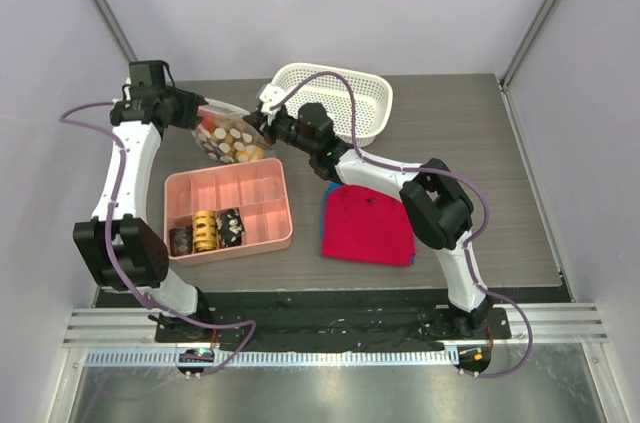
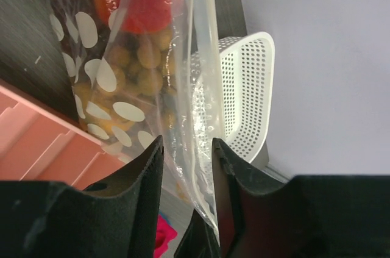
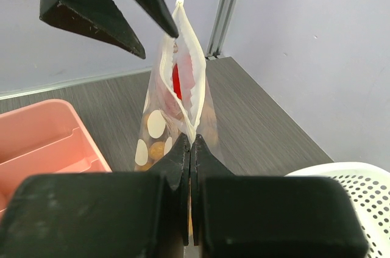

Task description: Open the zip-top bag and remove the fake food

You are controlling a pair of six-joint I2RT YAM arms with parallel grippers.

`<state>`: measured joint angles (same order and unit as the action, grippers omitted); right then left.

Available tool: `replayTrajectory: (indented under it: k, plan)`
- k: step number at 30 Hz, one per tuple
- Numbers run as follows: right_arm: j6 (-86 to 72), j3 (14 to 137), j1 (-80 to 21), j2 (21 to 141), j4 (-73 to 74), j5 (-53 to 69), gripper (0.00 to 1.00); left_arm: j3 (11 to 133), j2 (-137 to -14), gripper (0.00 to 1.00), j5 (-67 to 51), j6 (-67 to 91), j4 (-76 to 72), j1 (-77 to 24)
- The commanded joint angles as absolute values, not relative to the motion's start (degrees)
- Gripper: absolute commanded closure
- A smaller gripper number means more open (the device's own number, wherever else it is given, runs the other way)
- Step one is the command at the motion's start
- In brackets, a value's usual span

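Bag: the zip-top bag (image 1: 222, 133) hangs between the 2 grippers, just beyond the pink tray (image 1: 180, 193) and beside the white mesh basket (image 1: 350, 83).
Right gripper (image 3: 190, 145): closed tight, pinching both lips together at 1 end of the bag's mouth.
Left gripper (image 2: 186, 143): fingers parted, straddling the zip edge without clamping it.
Done: the mouth gapes partway, judging by the right wrist view.
Left to do: the fake food (image 2: 143, 57) sits inside; none is out.
Room: the tray rim and basket wall crowd the bag; bare table (image 1: 480, 163) lies rightward, past the red cloth (image 1: 367, 225).
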<state>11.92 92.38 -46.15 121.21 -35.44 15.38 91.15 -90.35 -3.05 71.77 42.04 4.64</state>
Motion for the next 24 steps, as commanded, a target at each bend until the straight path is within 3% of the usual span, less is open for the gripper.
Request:
replayTrajectory:
  k: [1, 18, 22, 23, 24]
  plan:
    - [12.22, 95.27, -46.76, 117.42, -37.88, 15.82, 0.99, 91.23, -90.61, 0.64, -1.58, 71.72, 41.39, 5.01]
    - [13.8, 95.89, -47.64, 117.86, -36.3, 16.0, 0.99, 95.97, -97.82, 0.7, -2.99, 70.58, 41.22, 4.92]
    - [11.36, 95.45, -47.72, 117.16, -36.12, 14.25, 0.98, 99.66, -99.14, 0.87, -3.16, 64.88, 41.66, 5.19]
    - [8.64, 94.84, -47.64, 116.81, -36.04, 12.41, 0.93, 100.8, -99.58, 1.0, -3.34, 59.99, 42.01, 5.27]
    - [5.57, 94.57, -47.72, 116.02, -35.86, 10.3, 0.87, 104.12, -100.19, 1.0, -3.51, 57.42, 42.53, 5.27]
